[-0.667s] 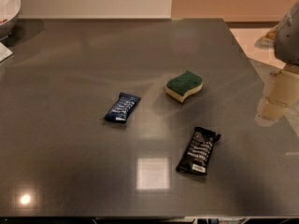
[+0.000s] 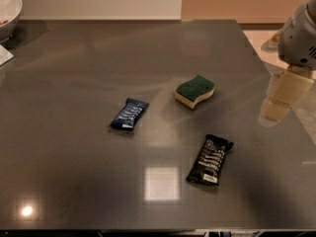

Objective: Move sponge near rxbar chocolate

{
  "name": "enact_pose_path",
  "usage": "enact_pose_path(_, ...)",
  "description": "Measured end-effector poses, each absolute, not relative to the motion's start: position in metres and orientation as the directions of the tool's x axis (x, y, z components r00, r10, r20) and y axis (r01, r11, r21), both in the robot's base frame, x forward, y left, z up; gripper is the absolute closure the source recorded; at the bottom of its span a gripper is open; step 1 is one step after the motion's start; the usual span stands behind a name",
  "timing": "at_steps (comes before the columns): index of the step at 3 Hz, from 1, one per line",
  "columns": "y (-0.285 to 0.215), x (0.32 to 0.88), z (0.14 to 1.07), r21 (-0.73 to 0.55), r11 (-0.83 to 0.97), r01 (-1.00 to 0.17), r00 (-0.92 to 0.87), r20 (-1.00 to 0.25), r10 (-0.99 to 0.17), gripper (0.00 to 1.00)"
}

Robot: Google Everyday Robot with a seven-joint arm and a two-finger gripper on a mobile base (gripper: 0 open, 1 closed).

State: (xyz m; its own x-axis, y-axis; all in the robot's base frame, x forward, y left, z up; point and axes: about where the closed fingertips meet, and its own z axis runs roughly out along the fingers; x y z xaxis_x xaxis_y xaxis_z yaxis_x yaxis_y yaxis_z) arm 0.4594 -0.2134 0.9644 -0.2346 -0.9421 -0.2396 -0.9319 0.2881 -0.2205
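On the dark grey desk (image 2: 74, 83), centre-right: the sponge (image 2: 195, 91) lies flat, green side up, with its pale foam body showing along the near edge. The rxbar (image 2: 210, 160) has a black wrapper with white lettering and a white patch at its near end. It lies flat, closer to the front edge and slightly right of the sponge. Its long axis runs front to back, with the far end tilted a little to the right. Sponge and rxbar are apart, with bare desk between them.

The blue bar (image 2: 129, 114) lies flat to the left of the sponge and a bit nearer the front, apart from both. The three items form a loose triangle in the middle of the desk.

The gripper (image 2: 274, 113) is at the right side of the view, over the right edge of the desk. It is a pale cream part hanging below a white arm housing (image 2: 298, 38). It is well right of the sponge and touches none of the items. It is open.

Far left corner: a white bowl (image 2: 7, 9), partly cut off by the frame edge. A bright square reflection (image 2: 161, 183) sits on the desk surface just left of the rxbar.
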Motion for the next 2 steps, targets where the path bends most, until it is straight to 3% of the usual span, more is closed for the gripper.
enact_pose_path(2,-0.201,0.518,0.921,-0.142,0.319,-0.937,-0.262,-0.320,-0.910,0.00)
